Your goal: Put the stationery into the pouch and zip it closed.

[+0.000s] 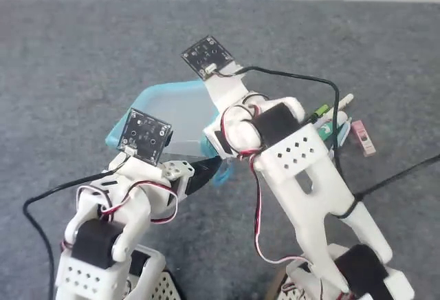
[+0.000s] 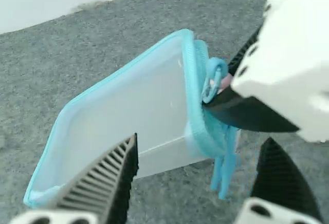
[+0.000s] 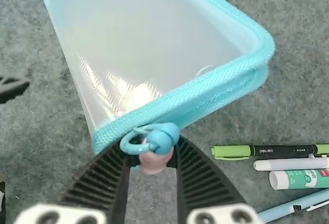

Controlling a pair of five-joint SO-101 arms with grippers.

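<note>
pouch (image 3: 149, 39) is lifted at one corner over the grey table cover (image 1: 82, 59), between the two arms. it's see-through plastic w/ a light-blue fabric zip band round the edge, and looks empty. the stationery is all outside it, just beside the pouch on the right arm's side: green highlighter (image 3: 262, 152), white marker (image 3: 290, 164), glue stick (image 3: 300, 179) and a blue pen (image 3: 293, 209).

right gripper (image 3: 151, 154) is pinched narrow on the zip pull (image 3: 151, 142) (blue ring w/ a pinkish tab) at the pouch's corner. left gripper (image 2: 200, 152) is spread wide and holds nothing. it sits well above the table, close to that same zip end, w/ the blue cord hanging between its fingers in the left wrist view. can't tell if the zip is open or shut from here.

handling, my guess: the pouch is v. light and floppy, w/ slick walls, so it'll slide or lift when the pull is tugged. something has to pin it, prob. the left jaws clamped on the fabric band near the corner, not on the smooth plastic. the pull is small and can slip out of the pads, so keep the grip deep. pens and glue stick are light, hard and round, so they'll roll. take each across the middle of the barrel.
</note>
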